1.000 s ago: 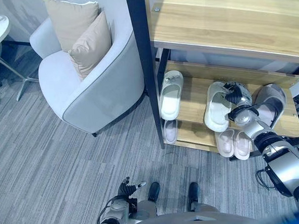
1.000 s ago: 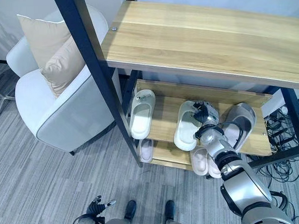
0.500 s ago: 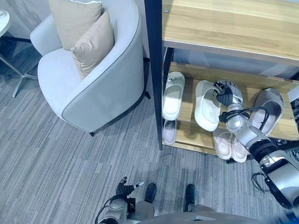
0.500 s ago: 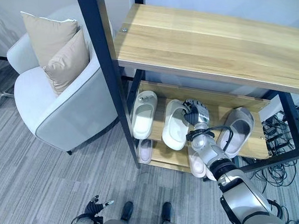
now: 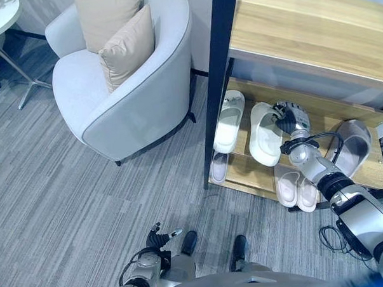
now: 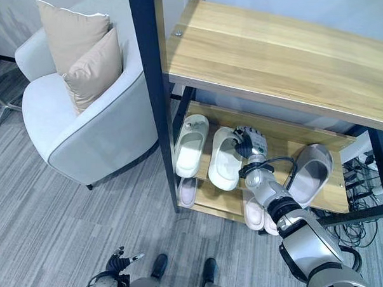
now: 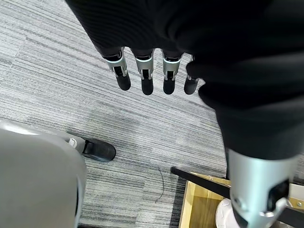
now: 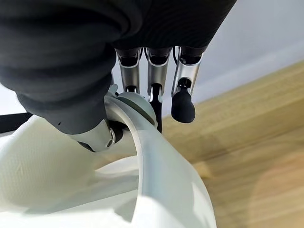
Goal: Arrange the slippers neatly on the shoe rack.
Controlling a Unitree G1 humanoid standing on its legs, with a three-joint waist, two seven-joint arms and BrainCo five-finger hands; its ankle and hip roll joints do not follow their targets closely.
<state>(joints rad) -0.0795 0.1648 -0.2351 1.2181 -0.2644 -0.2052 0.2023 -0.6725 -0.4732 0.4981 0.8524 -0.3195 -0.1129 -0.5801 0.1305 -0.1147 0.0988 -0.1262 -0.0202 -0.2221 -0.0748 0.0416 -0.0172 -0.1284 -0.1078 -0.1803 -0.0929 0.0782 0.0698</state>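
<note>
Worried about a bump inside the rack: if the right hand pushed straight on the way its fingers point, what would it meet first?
Most likely the pale wall behind the rack. The right hand grips the white slipper on the middle shelf, fingers pointing toward the back; bare shelf lies beyond. Depth is hard to judge.

The shoe rack (image 6: 263,45) is built of pale, straight-grained wood boards carried on black posts. On its middle shelf, a cream slipper (image 5: 229,121) lies nearest the black front post, and a second cream slipper (image 5: 265,132) is pinched in the right hand (image 5: 288,117), whose fingers are silver with dark tips. A grey slipper (image 5: 352,148) is seen at the far end of that shelf. Two pinkish-beige slippers (image 5: 294,185) are seen on the shelf below. Beside the rack, the armchair (image 5: 122,89) is light grey with pale piping, and two beige cushions (image 5: 120,38) are set on it. The carpet (image 5: 66,187) is grey with fine streaks. The left hand (image 7: 152,76) is covered in black ribbing.
</note>
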